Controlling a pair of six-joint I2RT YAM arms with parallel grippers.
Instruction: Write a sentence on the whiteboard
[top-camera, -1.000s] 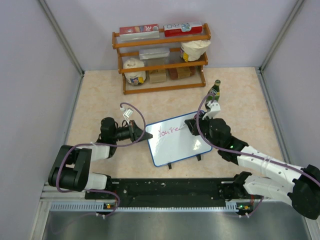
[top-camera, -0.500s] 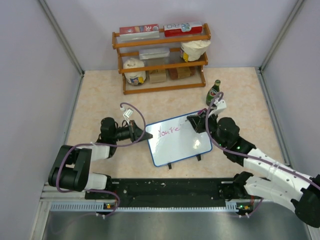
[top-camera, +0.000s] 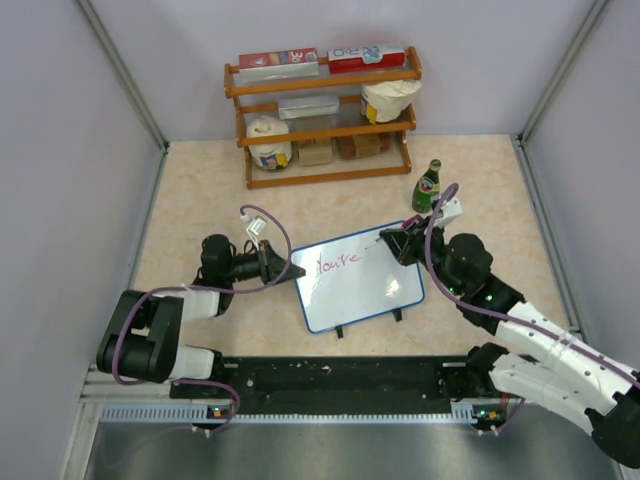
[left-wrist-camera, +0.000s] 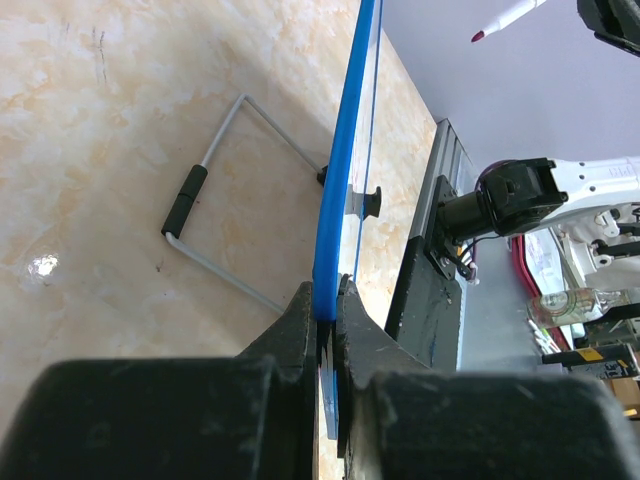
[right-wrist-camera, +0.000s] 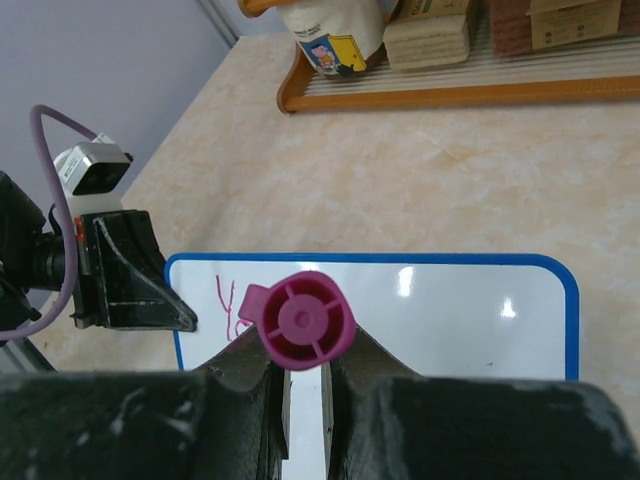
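Top external: left gripper (top-camera: 293, 270) clamps the whiteboard (top-camera: 360, 290) by its edge, right gripper (top-camera: 398, 243) squeezes a pink marker (right-wrist-camera: 300, 320) near the far corner.

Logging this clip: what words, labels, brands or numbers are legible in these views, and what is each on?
"You're": handwritten in pink on the whiteboard, upper left of its face.
"30": seemingly, on the red-and-grey box atop the rack.
Red-and-blue box beside it: print too small to read.
Canister label: cartoon figure, words blurred.
Green bottle label: unreadable.
Marker in the right gripper: no print shows.
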